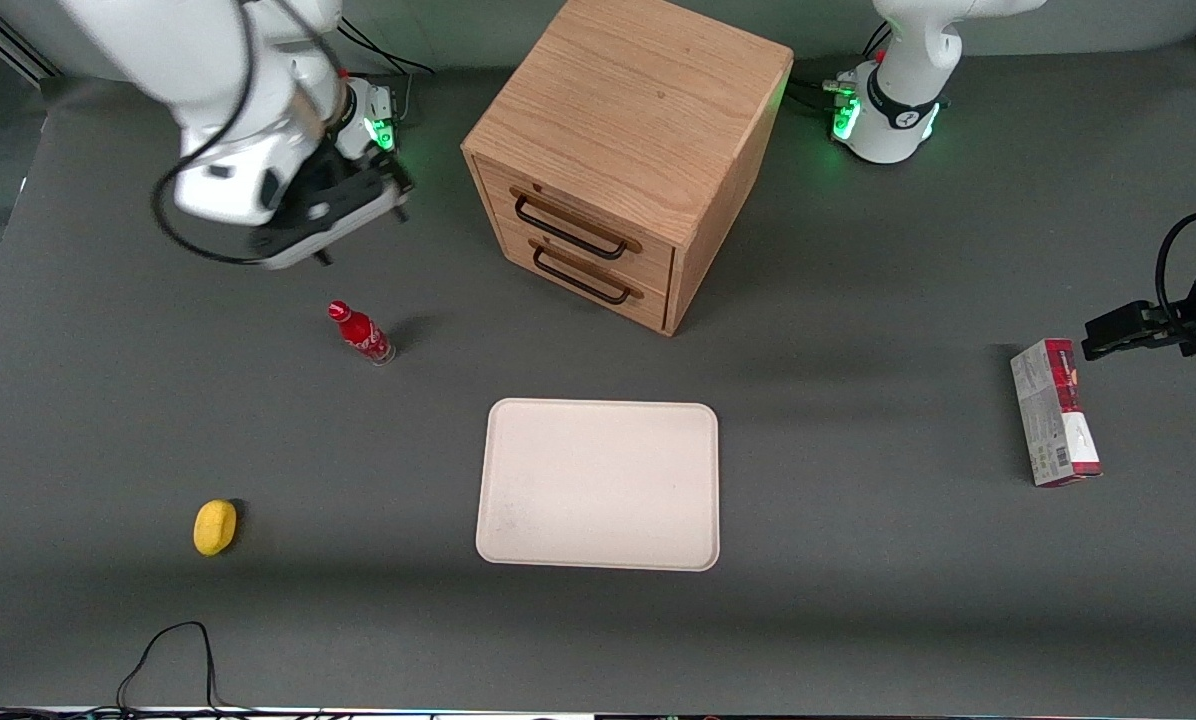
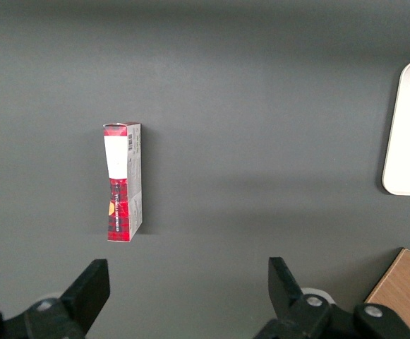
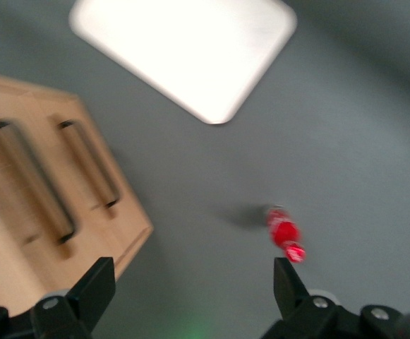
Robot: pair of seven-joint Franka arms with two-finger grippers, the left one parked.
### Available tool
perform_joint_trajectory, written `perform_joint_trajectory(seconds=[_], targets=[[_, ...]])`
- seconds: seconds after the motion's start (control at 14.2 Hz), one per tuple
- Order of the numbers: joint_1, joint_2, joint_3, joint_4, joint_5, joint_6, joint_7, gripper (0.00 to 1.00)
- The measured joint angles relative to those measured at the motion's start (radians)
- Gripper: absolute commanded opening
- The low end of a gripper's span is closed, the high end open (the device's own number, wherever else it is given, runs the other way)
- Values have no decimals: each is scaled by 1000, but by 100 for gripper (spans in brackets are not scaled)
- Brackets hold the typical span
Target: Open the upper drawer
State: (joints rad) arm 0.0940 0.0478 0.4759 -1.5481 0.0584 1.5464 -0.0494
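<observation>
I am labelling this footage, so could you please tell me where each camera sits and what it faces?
Front view: high over the table, looking down at the cabinet, upper drawer, tray, bottle, box; both arms show, the working tool hanging above the table beside the cabinet.
Right wrist view: on the working arm, facing the drawers, tray, bottle; open tool.
Left wrist view: parked arm, facing the box.
All three views share the tray.

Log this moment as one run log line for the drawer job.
phase: approach | gripper: open, in the air, holding nothing, beside cabinet | upper drawer: shut, handle untouched | red bottle: upright
</observation>
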Motion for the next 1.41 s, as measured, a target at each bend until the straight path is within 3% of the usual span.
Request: perform_joint_trajectory(seconds=[0.21, 0.35, 0.64, 1.41], targets=[[5, 55, 69, 37, 124, -36, -60, 100], [19, 89, 83, 41, 154, -38, -94, 100], [30, 166, 111, 29, 160, -7, -117, 100], [56, 222, 131, -261, 159, 431, -188, 100]])
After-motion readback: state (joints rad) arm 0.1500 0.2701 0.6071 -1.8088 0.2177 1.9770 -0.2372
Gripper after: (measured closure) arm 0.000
